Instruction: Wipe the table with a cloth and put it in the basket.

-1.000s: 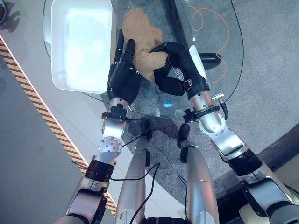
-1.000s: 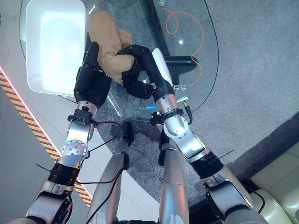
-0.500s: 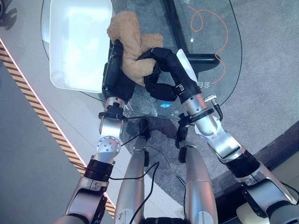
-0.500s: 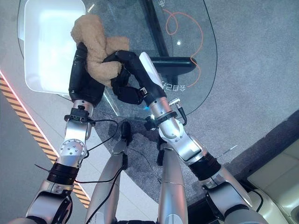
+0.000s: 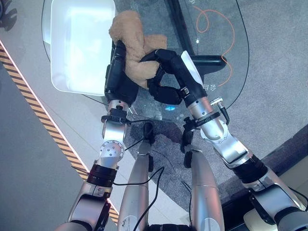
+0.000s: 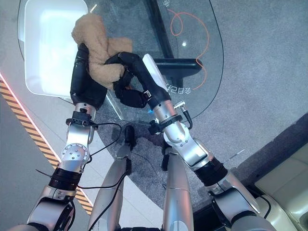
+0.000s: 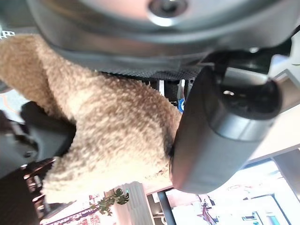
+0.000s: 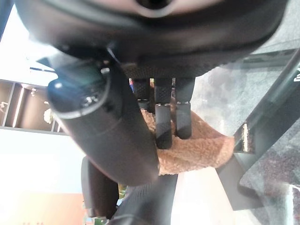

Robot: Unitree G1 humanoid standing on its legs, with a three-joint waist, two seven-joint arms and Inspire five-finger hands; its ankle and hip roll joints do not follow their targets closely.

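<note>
A tan fluffy cloth [image 5: 134, 45] is bunched up between both hands, over the near left part of the round glass table [image 5: 216, 43]. My left hand [image 5: 118, 79] grips it from the left, with the thumb [image 7: 220, 136] pressed into the pile [image 7: 108, 126]. From the right, my right hand [image 5: 168, 72] has its fingers [image 8: 164, 117] curled onto the cloth [image 8: 197, 150]. Just left of the cloth stands the white rectangular basket [image 5: 79, 48], with nothing in it; the cloth's upper lobe reaches its right rim.
Through the glass I see a black table base [image 5: 211, 60] and an orange cord [image 5: 211, 24] on the grey carpet. A yellow-and-black striped strip [image 5: 43, 125] runs across the floor at the left.
Over the last second the left hand's straight fingers closed into the cloth, and both hands carried it up and left toward the basket. Since half a second ago almost nothing has moved.
</note>
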